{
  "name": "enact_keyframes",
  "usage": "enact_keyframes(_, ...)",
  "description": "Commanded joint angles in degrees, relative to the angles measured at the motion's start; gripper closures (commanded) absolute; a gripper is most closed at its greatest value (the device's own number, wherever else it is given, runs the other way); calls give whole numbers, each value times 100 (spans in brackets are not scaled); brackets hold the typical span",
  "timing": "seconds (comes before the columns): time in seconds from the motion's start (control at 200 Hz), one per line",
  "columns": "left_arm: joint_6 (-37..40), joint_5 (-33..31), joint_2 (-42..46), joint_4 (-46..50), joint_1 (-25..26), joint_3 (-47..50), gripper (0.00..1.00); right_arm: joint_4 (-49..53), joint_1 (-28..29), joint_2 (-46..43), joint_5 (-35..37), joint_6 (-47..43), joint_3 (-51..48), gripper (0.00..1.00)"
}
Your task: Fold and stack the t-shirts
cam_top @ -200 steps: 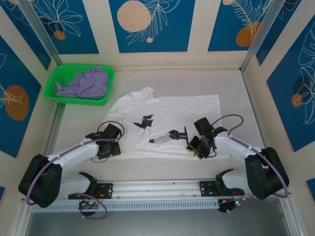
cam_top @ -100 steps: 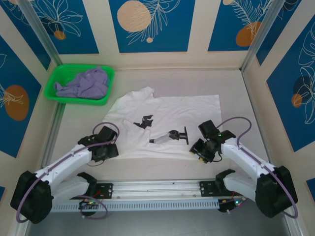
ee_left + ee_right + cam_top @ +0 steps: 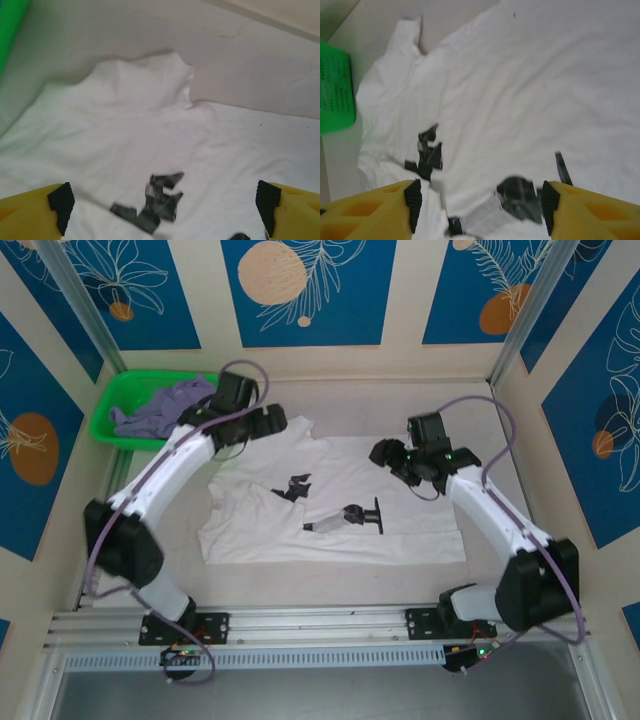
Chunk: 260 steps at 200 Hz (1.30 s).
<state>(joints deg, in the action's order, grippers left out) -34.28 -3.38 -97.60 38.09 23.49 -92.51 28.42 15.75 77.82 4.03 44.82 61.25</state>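
A white t-shirt (image 3: 400, 490) with a black-and-grey print (image 3: 345, 517) lies spread flat in the middle of the table. My left gripper (image 3: 278, 424) hovers over its far left part, by the sleeve (image 3: 290, 430). In the left wrist view the left gripper (image 3: 162, 210) is open above the cloth (image 3: 140, 115), with nothing between its pads. My right gripper (image 3: 382, 452) hangs over the shirt's far middle. Seen from the right wrist, that gripper (image 3: 481, 207) is open above the print (image 3: 520, 192). A lavender t-shirt (image 3: 170, 405) lies bunched in the green basket (image 3: 110, 430).
The green basket stands at the far left corner, close behind my left arm, and its edge (image 3: 335, 95) also appears in the right wrist view. Walls close the table on three sides. A metal rail (image 3: 320, 625) runs along the near edge.
Both arms have swung from the shirt's near corners up to its far side. Both grippers have opened wider, and the near hem now lies flat on the table.
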Motion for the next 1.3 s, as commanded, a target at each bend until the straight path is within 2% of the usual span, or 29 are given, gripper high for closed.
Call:
enact_keyframes(0.0,781,394,-1391,422,-202,-1470,2,-445,-560,658,-41,-291,406,33)
enact_keyframes(0.185,1434,595,-4063,1576,-418,-4792,3,-610,-1508,1876,-170,-186,1042,32)
enact_keyframes(0.245,1548,714,-4709,1655,-514,-5552,3,-586,-1628,2172,10,-268,1242,32)
enact_keyframes(0.325,1584,916,-5270,1540,-639,-6074,7,-616,-1764,2459,53,-343,1408,32)
enact_keyframes(0.455,1663,1209,-5613,1202,-772,-6120,8,-736,-1932,2724,21,-481,1477,32)
enact_keyframes(0.58,1661,1944,-5903,1017,-884,-6129,8,-768,-2155,2896,-96,-538,1478,32)
enact_keyframes(0.715,1757,2214,-6044,1069,-916,-6122,11,-786,-2329,3015,-251,-552,1460,32)
enact_keyframes(0.85,1771,2811,-6165,1104,-922,-6105,20,-769,-2431,3140,-357,-601,1551,32)
enact_keyframes(0.915,1793,2886,-6170,1085,-922,-6054,23,-625,-2468,3299,-381,-711,1759,34)
enact_keyframes(1.06,1873,3038,-6144,961,-935,-5943,43,-251,-2548,3627,-237,-899,2225,37)
enact_keyframes(1.12,1899,3082,-6083,843,-933,-5825,44,-49,-2581,3756,-68,-935,2454,38)
enact_keyframes(1.295,2036,3088,-5858,530,-916,-5418,57,575,-2715,4282,375,-1089,3328,40)
